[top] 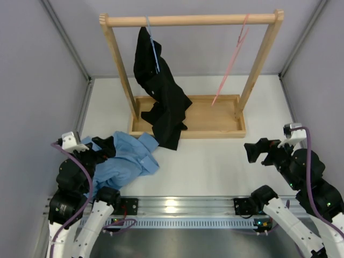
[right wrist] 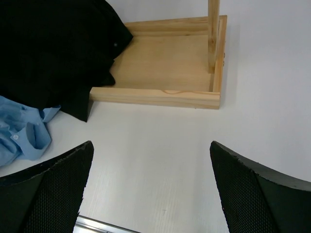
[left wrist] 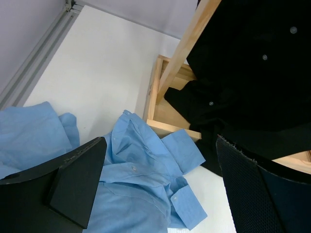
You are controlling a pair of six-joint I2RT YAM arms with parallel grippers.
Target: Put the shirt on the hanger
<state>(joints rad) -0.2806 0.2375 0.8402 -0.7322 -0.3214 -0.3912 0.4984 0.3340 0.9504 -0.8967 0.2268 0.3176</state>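
Note:
The light blue shirt (top: 126,158) lies crumpled on the white table at the front left; it also shows in the left wrist view (left wrist: 141,174) and at the left edge of the right wrist view (right wrist: 19,136). The pink hanger (top: 232,62) hangs empty from the right part of the wooden rail. My left gripper (top: 105,149) is open well above the shirt, its jaws (left wrist: 160,189) wide apart with cloth below them. My right gripper (top: 252,152) is open and empty over bare table at the right (right wrist: 148,194).
A wooden rack (top: 191,20) with a tray base (top: 215,126) stands at the back. A black shirt (top: 158,91) hangs on a light-blue hanger (top: 154,51) at the rail's left and drapes over the tray's front edge. Grey walls close in both sides.

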